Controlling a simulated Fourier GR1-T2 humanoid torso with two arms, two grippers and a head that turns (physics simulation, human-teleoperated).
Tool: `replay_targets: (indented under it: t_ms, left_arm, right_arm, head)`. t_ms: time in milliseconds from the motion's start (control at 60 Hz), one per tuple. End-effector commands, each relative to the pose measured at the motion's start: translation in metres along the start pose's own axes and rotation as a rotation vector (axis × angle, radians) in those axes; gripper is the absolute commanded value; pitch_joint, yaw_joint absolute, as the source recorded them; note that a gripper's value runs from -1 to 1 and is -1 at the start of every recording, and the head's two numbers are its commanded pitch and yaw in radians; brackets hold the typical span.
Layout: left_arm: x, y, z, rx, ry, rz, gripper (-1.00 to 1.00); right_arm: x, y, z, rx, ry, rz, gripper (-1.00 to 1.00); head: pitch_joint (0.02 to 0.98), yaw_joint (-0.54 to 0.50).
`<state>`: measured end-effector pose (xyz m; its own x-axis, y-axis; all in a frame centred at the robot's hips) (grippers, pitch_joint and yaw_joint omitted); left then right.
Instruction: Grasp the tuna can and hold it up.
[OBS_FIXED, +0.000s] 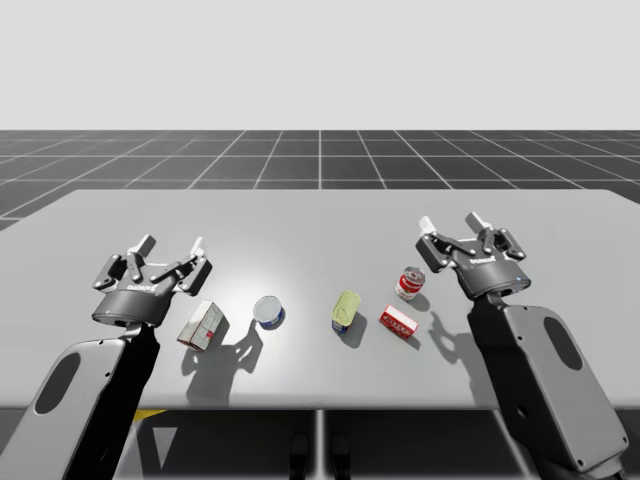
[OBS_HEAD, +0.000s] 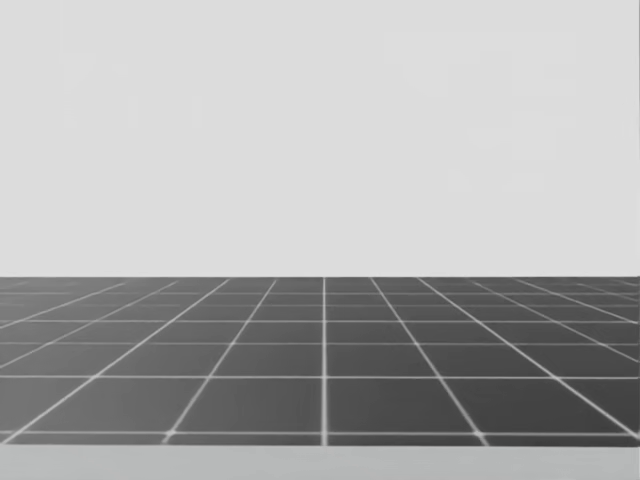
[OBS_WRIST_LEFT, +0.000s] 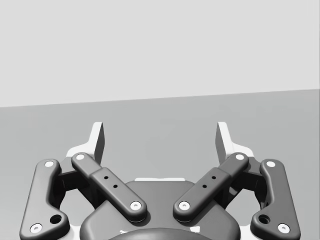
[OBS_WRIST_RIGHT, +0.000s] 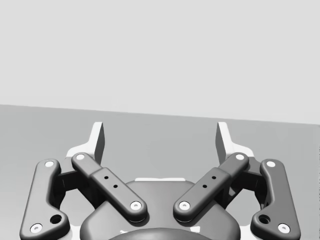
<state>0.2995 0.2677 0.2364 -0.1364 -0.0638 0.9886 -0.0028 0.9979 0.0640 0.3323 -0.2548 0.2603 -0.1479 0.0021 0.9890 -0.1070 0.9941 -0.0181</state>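
Observation:
The tuna can (OBS_FIXED: 268, 312), short, blue and silver, stands upright on the grey table (OBS_FIXED: 320, 220), left of centre. My left gripper (OBS_FIXED: 172, 244) hovers open above the table, to the left of the can and slightly behind it, with nothing held. At the right side my right gripper (OBS_FIXED: 450, 222) is raised and open too, far from the can. In the left wrist view the left gripper (OBS_WRIST_LEFT: 160, 135) spreads its fingers (OBS_WRIST_LEFT: 97, 137) over bare table. The right gripper (OBS_WRIST_RIGHT: 160, 135) looks the same in the right wrist view.
A grey-white box (OBS_FIXED: 202, 325) lies just left of the tuna can, under my left hand. Right of the can are a green-yellow pouch-like can (OBS_FIXED: 345, 309), a red box (OBS_FIXED: 398, 321) and an upright red-white can (OBS_FIXED: 411, 283). The table's front edge (OBS_FIXED: 320, 407) is close.

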Motion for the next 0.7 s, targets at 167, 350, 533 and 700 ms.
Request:
replay_targets:
  t_ms: [167,350,533,700]
  left_arm:
    - [-0.0004,0.0,0.0,-0.001,-0.001,-0.002,-1.0]
    - [-0.0005,0.0004,-0.0001,0.0,0.0,-0.004,-1.0]
    - [-0.0011,0.0008,-0.0003,0.0,0.004,-0.008,-1.0]
    - [-0.0013,0.0008,-0.0002,-0.002,0.006,-0.012,-1.0]
  right_arm:
    - [0.0017,-0.0043,-0.0012,0.006,0.017,-0.013,-1.0]
    - [0.0011,-0.0027,-0.0019,0.007,0.015,-0.019,-1.0]
    - [0.0011,-0.0035,-0.0021,-0.001,0.014,-0.017,-1.0]
    - [0.0006,-0.0037,-0.0024,0.001,0.016,-0.012,-1.0]
  head:
    - [0.086,0.01]
    - [0.202,0.0]
    - [0.366,0.0]
    - [0.496,0.01]
